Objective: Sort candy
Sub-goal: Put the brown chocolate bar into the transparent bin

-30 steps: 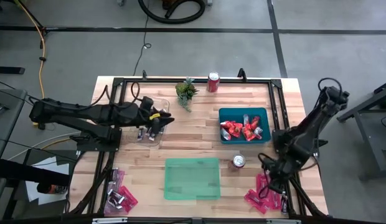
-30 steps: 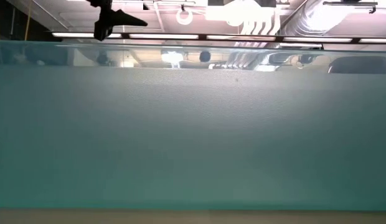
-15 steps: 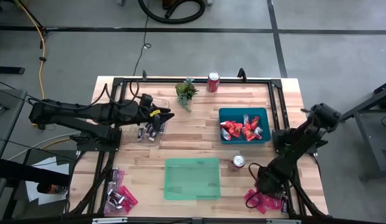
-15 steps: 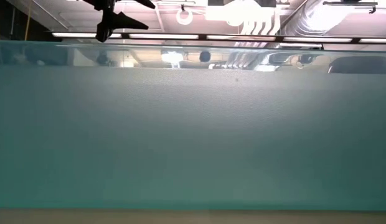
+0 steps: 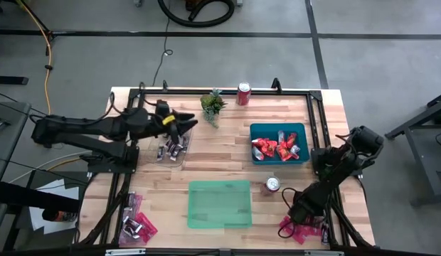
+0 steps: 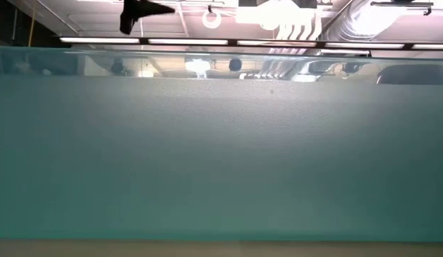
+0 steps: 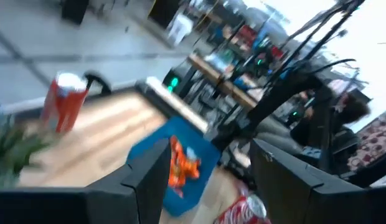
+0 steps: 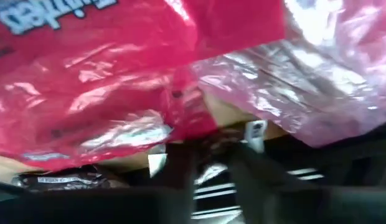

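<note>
The right gripper (image 5: pixel 299 212) is down in the pink candy (image 5: pixel 300 227) at the desk's (image 5: pixel 220 167) five o'clock corner; its fingers are slightly apart. The left gripper (image 7: pixel 205 171), fingers apart, hangs over the clear tray (image 5: pixel 172 151) at ten o'clock.

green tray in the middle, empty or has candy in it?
Empty. In the high view the green tray shows only bare green floor; candy sits in the blue tray instead.

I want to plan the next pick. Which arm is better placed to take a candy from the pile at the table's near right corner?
The right arm. Its gripper is already down at the pink packets, which fill its wrist view. The left gripper is far across the table, above the clear tray.
</note>
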`<state>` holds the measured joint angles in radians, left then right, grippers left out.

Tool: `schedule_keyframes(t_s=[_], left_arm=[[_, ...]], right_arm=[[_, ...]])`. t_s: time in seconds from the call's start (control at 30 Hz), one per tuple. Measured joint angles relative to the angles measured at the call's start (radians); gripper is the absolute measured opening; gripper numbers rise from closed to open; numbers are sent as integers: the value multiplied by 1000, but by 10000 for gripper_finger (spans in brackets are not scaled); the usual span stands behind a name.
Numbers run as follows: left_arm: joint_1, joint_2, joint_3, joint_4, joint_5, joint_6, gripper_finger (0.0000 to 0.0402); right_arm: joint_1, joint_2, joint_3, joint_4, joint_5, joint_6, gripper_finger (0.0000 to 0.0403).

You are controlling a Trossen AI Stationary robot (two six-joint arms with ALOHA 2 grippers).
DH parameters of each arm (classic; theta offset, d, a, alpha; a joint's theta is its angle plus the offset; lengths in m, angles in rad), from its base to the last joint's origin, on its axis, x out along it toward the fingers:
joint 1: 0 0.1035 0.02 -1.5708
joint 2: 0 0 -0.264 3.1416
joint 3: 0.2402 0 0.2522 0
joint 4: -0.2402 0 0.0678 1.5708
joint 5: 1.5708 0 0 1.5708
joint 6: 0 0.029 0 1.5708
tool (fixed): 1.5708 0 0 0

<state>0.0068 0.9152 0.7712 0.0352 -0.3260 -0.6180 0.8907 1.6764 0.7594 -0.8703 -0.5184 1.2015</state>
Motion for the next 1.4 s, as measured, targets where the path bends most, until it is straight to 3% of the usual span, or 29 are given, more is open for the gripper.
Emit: schedule_keyframes(t_s=[0.07,0.27,0.43,0.53,0.7,0.77,0.83,0.93,1.07,1.23,1.4], left_arm=[[7,-25,0,19,1,63,206],[42,-127,1,40,0,219,206],[106,-170,1,30,22,342,206],[161,-169,1,-2,125,361,206],[235,-127,1,-100,300,464,206],[251,-96,0,-99,351,502,206],[257,-61,0,-86,409,549,206],[253,0,0,-65,490,650,206],[236,62,0,-9,584,826,206],[192,75,0,34,571,1121,206],[158,75,1,122,442,1229,206]], right_arm=[[1,-10,39,-51,53,-13,19],[-8,-61,267,-290,87,-106,5],[-82,-115,501,-461,220,-32,3],[-151,-148,642,-478,416,7,3],[-289,-169,844,-451,928,15,1],[-347,-170,892,-379,1079,-77,1],[-416,-170,909,-240,1147,-232,1],[-522,-167,900,-3,1133,-472,0],[-665,-151,858,301,957,-673,0],[-806,-115,808,537,688,-725,0],[-894,-60,795,636,457,-656,0]])
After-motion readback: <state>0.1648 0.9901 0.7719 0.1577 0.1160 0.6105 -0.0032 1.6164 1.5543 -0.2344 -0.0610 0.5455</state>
